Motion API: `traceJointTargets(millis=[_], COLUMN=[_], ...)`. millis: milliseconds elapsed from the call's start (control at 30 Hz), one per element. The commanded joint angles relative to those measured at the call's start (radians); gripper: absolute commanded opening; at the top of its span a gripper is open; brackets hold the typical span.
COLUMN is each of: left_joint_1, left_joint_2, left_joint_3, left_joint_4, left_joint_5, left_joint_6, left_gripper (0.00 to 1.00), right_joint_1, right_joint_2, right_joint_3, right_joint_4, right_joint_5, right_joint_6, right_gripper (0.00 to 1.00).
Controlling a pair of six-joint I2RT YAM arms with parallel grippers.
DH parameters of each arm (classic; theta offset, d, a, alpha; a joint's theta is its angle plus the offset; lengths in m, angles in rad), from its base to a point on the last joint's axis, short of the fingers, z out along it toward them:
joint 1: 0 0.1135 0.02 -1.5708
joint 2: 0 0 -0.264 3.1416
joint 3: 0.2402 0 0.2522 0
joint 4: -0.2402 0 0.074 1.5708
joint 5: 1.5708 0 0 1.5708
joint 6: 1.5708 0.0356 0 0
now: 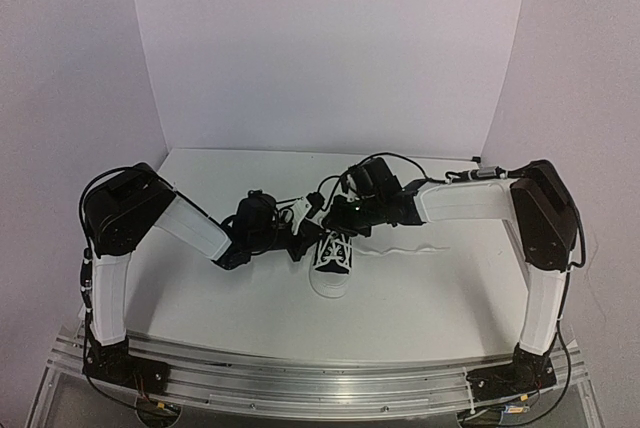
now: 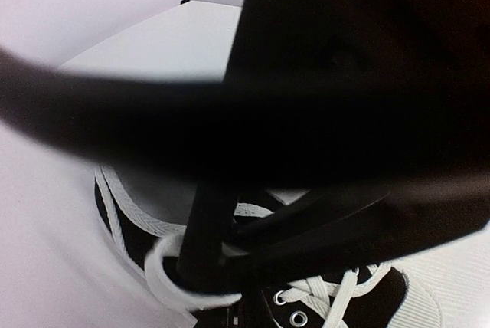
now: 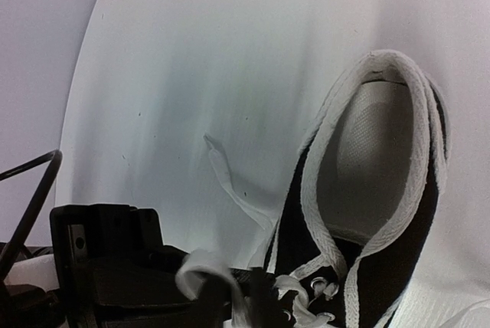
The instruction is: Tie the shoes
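- The sneaker sits on the white table, between the two arms. Its white toe cap points toward the arm bases and its heel toward the back wall.
- The left gripper is down at the sneaker's left side, right by the upper eyelets. From above its fingers are a dark cluster against the shoe, so I cannot tell whether they are spread or pinched.
- The right gripper hangs over the heel end, just behind the laced part. Its jaws are hidden under the wrist, so I cannot tell their state either.
- One long lace trails away from the sneaker's right side and lies in a wavy line on the table.
- In the left wrist view, most of the frame is blurred black. Below that the sneaker's black canvas shows with its white edging. A white lace loop curls round the foot of a dark finger just beside the shoe's collar. I cannot tell whose finger it is.
- Metal eyelets with crossed lacing show at the bottom of that view.
- In the right wrist view, the sneaker's open mouth faces the camera, pale inside, with a white rim.
- A loose lace end lies flat on the table to the left of the opening.
- A blurred bit of lace sits against a black block beside the eyelets.
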Motion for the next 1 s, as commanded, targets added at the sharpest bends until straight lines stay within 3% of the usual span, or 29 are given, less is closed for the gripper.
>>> traceJointTargets(millis=[0, 100, 267, 400, 567, 767, 967], left_joint_1=[-0.010, -0.017, -0.029, -0.031, -0.037, -0.046, -0.048], left_joint_2=[0.005, 0.005, 0.005, -0.001, 0.000, 0.001, -0.001], left_joint_3=[0.029, 0.024, 0.024, 0.018, 0.024, 0.026, 0.024], left_joint_4=[0.027, 0.023, 0.021, 0.018, -0.002, -0.006, -0.005], left_joint_5=[0.047, 0.060, 0.085, 0.097, 0.100, 0.102, 0.105], left_joint_6=[-0.017, 0.002, 0.075, 0.100, 0.126, 0.162, 0.185], left_gripper=[0.00, 0.00, 0.00, 0.00, 0.00, 0.00, 0.00], right_joint_1=[0.004, -0.005, -0.096, -0.229, -0.319, -0.336, -0.350], right_joint_2=[-0.106, -0.189, -0.309, -0.325, -0.240, -0.059, 0.006], right_joint_3=[-0.014, -0.003, -0.020, -0.091, -0.099, 0.020, 0.068], right_joint_4=[-0.039, -0.217, -0.627, -0.783, -0.814, -0.813, -0.797], right_joint_5=[0.045, 0.142, 0.315, 0.334, 0.384, 0.369, 0.402], right_joint_6=[-0.003, 0.026, 0.143, 0.145, 0.148, 0.143, 0.183], right_gripper=[0.46, 0.57, 0.57, 0.56, 0.57, 0.58, 0.56])
